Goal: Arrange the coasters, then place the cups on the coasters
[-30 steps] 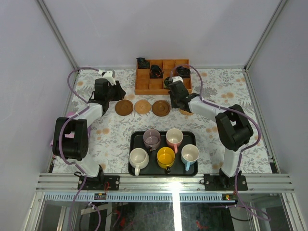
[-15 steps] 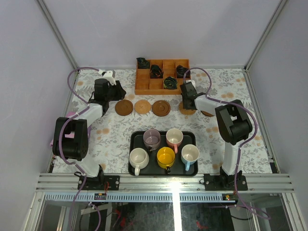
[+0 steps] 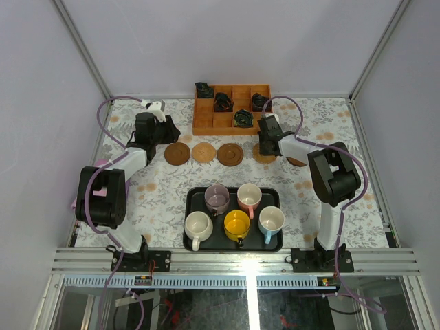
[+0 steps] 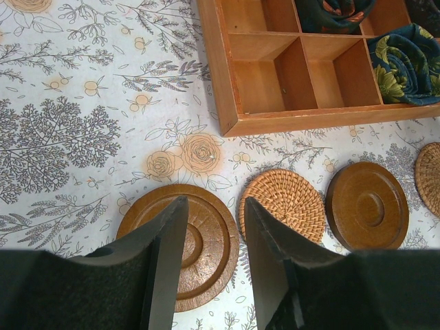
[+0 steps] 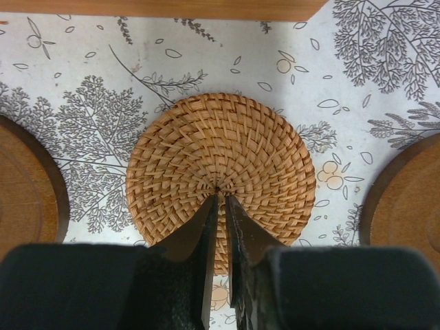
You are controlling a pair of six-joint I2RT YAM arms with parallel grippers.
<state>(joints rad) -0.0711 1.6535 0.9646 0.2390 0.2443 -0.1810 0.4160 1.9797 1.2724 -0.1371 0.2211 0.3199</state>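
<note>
The table (image 3: 137,192), under a floral cloth, fills the middle of the top view. At upper centre stands a wooden compartment box (image 3: 206,124), with dark rolled cloths (image 3: 242,118) in four of its cells.

A black tray (image 3: 194,199) at lower centre holds all five cups. The purple cup (image 3: 217,198) and pink cup (image 3: 248,196) form the back row. The cream cup (image 3: 198,225), yellow cup (image 3: 237,223) and light blue cup (image 3: 271,220) form the front row.

Between box and tray, five coasters lie flat in a row across the frame, none touching its neighbour. From left to right they are the left dark coaster (image 3: 177,153), the first woven coaster (image 3: 204,152), the middle dark coaster (image 3: 230,154), the second woven coaster (image 5: 220,151) and the right dark coaster (image 3: 297,162), which the right arm partly hides.

The left gripper (image 4: 214,206) is just behind the left dark coaster at the row's left end. Its jaws are partly apart with nothing between them.

The right gripper (image 5: 218,199) points down at the centre of the second woven coaster. Its jaws are drawn together to a thin slit, the tips meeting, and grip nothing visible. I cannot tell whether the tips touch the weave.
</note>
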